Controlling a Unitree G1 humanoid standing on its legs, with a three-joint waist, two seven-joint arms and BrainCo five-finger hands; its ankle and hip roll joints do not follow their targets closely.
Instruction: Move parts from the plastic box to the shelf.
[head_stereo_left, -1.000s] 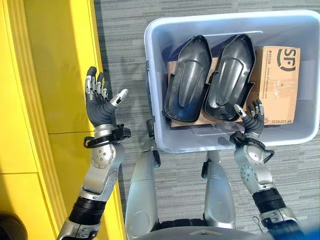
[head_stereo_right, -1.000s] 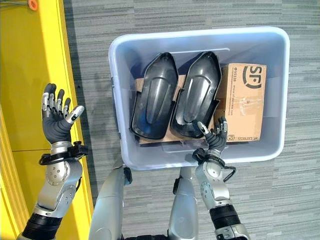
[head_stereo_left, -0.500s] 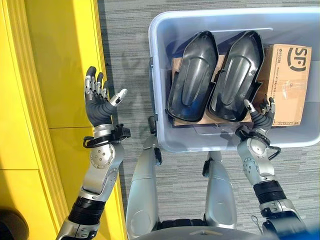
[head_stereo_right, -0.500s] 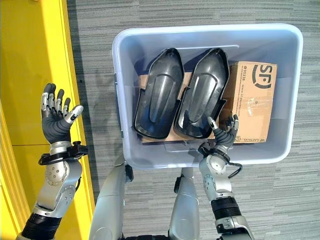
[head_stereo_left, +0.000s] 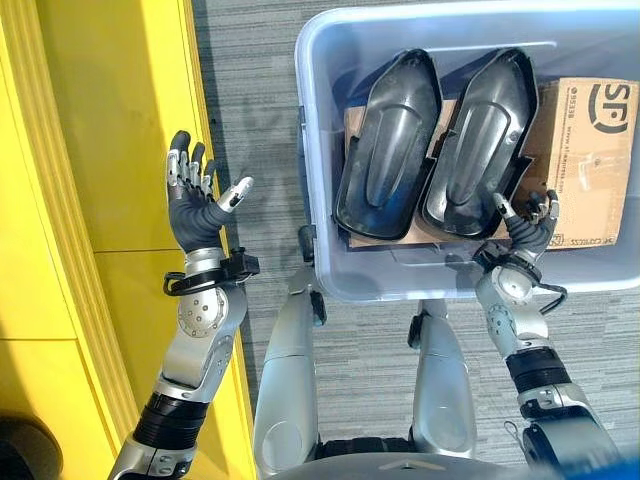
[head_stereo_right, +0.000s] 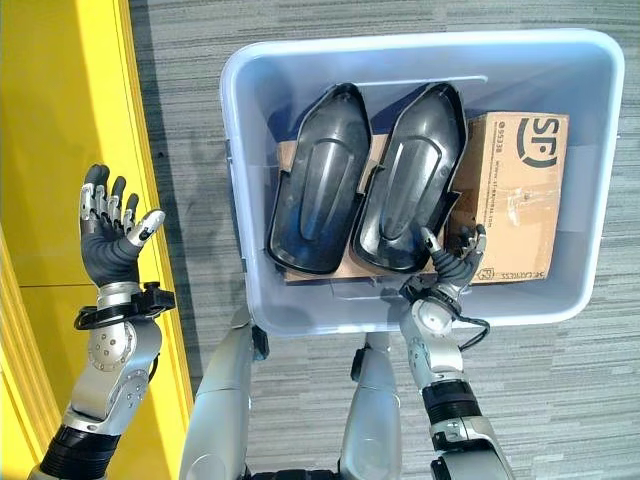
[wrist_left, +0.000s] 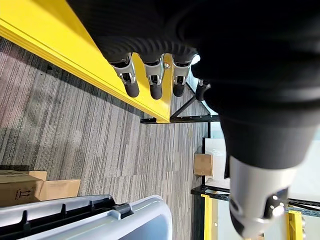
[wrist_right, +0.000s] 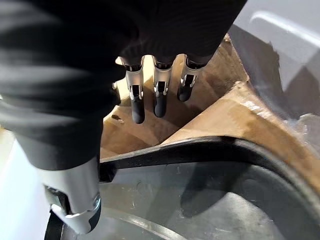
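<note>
The right hand (head_stereo_right: 452, 268) is reaching into the plastic box (head_stereo_right: 240, 120), fingers spread and empty at the near edge of the right black moulded shell (head_stereo_right: 405, 195), likely lining up a grasp; both shells are lying on cardboard, while the left hand (head_stereo_left: 196, 210) is waiting spread beside the yellow shelf (head_stereo_left: 110, 130)

You see a pale blue-grey box (head_stereo_right: 240, 180), two glossy black parts (head_stereo_right: 315, 195) (head_stereo_right: 405, 190), tan carton (head_stereo_right: 515, 195) at 3 o'clock, yellow shelf (head_stereo_left: 100, 150), grey striped carpet (head_stereo_right: 180, 120).
</note>
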